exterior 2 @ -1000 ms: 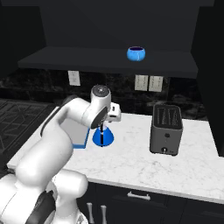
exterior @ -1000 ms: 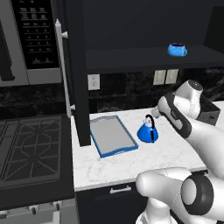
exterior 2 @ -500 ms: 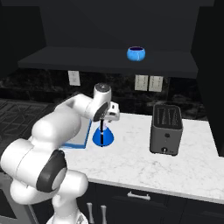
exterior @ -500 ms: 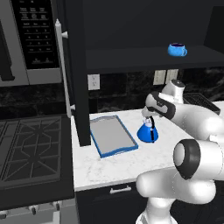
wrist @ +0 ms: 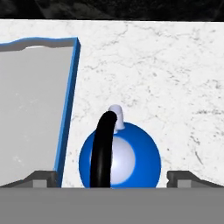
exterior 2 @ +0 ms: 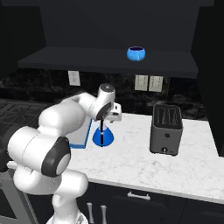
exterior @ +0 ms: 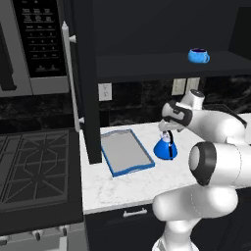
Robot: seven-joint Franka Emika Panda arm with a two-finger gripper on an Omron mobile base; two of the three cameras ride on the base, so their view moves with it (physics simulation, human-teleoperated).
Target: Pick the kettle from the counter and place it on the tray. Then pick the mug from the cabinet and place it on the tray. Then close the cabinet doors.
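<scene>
The blue cone-shaped kettle [exterior: 165,148] [exterior 2: 103,137] stands on the white marble counter [exterior: 132,181], just right of the tray [exterior: 126,152]. My gripper [exterior: 165,129] [exterior 2: 103,122] hovers directly over its black arched handle [wrist: 102,148]. In the hand view the kettle [wrist: 131,159] lies between my widely spread fingertips [wrist: 43,178], and the gripper [wrist: 113,180] is open with nothing in it. The blue-rimmed tray [wrist: 69,100] lies empty to the kettle's left. A blue mug [exterior: 198,56] [exterior 2: 136,54] sits on the dark shelf of the open cabinet [exterior: 162,63].
An open black cabinet door [exterior: 88,83] with a silver bar handle [exterior: 68,78] juts out left of the tray. A dark toaster [exterior 2: 166,129] stands on the counter to the right of the kettle. The gas stove [exterior: 34,166] and microwave [exterior: 34,44] are at the left.
My hand has swung left from beside the kettle to right over its handle and has come down closer. The kettle, tray and mug have stayed put.
</scene>
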